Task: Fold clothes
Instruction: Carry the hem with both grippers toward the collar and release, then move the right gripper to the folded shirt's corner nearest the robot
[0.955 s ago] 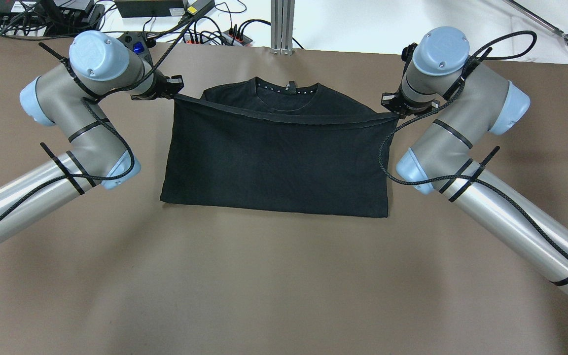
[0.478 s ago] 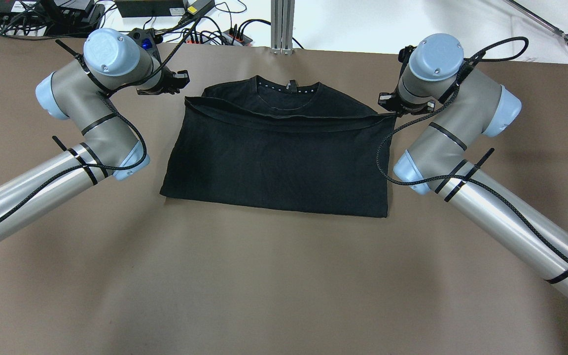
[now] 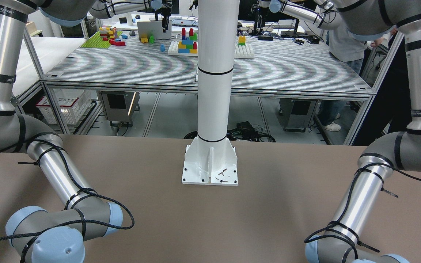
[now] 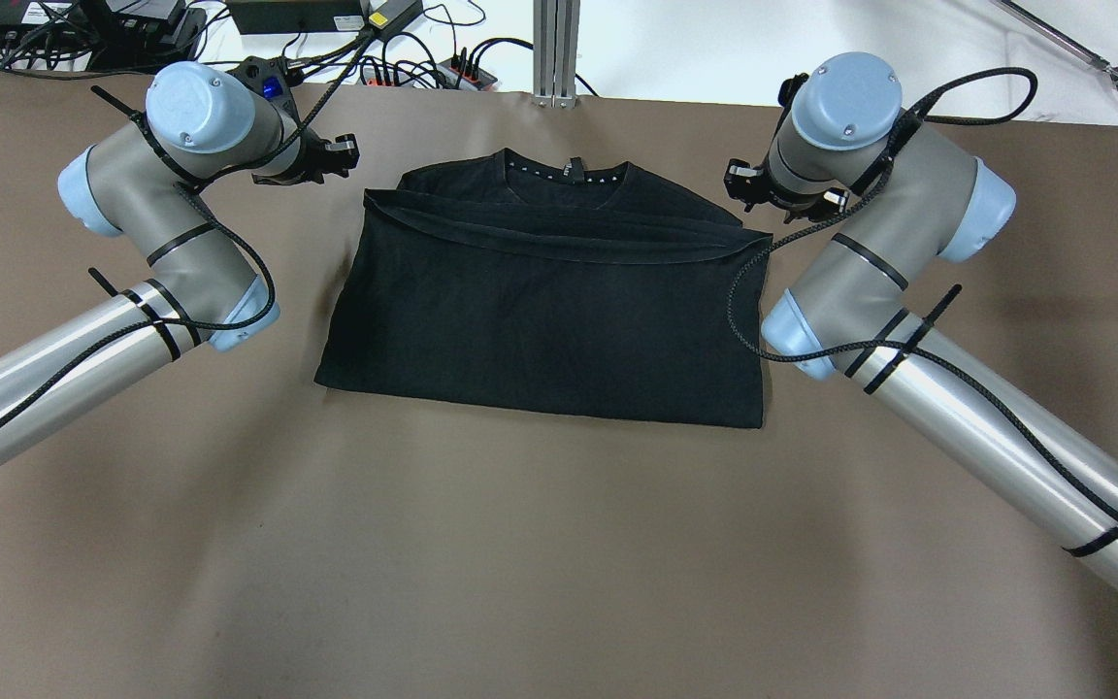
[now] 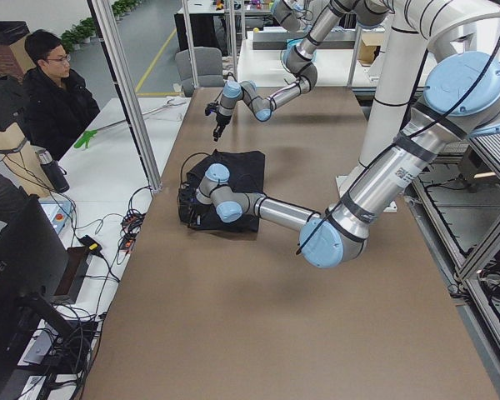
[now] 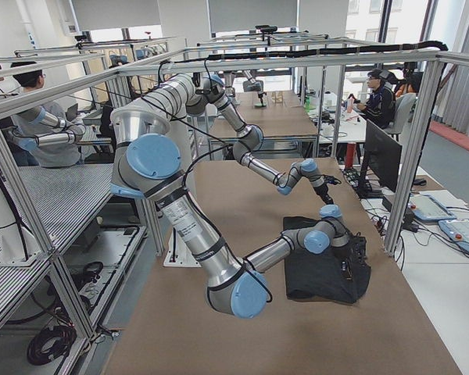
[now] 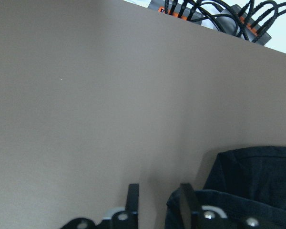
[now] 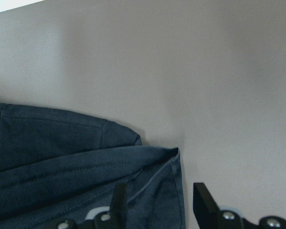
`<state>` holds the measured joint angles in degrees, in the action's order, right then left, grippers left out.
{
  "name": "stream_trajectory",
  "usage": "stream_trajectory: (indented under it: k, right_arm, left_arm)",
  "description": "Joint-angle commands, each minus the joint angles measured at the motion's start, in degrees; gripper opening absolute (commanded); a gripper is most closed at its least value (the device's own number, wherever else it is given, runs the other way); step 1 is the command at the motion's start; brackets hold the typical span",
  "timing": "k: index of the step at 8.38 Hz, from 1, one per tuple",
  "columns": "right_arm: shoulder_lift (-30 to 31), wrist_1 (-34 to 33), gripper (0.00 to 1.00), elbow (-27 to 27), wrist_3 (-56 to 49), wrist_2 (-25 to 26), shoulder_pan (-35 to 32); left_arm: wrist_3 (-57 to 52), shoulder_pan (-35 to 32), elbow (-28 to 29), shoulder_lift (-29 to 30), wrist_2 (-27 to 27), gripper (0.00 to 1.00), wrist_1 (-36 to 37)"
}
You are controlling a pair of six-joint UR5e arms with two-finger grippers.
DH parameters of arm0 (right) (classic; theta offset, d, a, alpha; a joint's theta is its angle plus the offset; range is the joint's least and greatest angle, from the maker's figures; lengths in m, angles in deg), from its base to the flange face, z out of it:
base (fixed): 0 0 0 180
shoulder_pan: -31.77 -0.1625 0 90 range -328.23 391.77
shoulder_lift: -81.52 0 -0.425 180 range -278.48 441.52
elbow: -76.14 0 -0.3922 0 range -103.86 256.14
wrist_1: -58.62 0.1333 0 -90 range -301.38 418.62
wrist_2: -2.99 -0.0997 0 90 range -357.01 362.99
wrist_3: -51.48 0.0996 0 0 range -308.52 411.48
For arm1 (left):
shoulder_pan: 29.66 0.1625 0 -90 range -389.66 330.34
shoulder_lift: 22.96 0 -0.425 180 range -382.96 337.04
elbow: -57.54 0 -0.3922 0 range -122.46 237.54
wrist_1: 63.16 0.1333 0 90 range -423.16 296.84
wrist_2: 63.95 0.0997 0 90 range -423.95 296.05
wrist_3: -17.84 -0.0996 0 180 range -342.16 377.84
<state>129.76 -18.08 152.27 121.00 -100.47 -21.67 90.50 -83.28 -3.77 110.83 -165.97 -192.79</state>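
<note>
Folded black shirt [image 4: 540, 320] at center, top hem rumpled. Beside its upper corners the left tool [image 4: 340, 155] and right tool [image 4: 736, 183] gape empty. Brown surface [image 4: 520, 563] spreads wide below.

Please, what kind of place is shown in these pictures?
Most likely a robotics laboratory. A neighbouring framed table holds coloured building blocks, more robot arms work at the tables behind, and an operator is beside the brown table on which the black garment lies.
</note>
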Motion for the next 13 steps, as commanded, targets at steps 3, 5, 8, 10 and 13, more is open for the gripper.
stream_trajectory:
  k: [3,5,8,10,13]
  right_arm:
    - [21.3,1.2,0.65,23.1,15.4,1.9,10.7]
    - [24.3,8.5,0.62,23.3,26.8,8.8,17.2]
    - [24.5,8.8,0.61,23.0,29.3,12.1,20.6]
    - [25.0,8.8,0.59,22.8,29.4,13.5,21.5]
    - [24.7,8.9,0.0,23.1,29.6,13.6,21.4]
  left_arm:
    - [0.2,-0.3,-1.3,-1.0,0.1,0.43,-0.7]
    - [0.4,-0.3,-3.0,-2.2,0.2,0.45,-0.7]
    - [0.4,-0.3,-5.5,-4.6,0.2,0.45,-0.7]
    - [0.4,-0.3,-5.7,-4.7,0.4,0.45,-0.6]
    - [0.4,-0.3,-5.7,-4.8,1.6,0.45,-0.6]
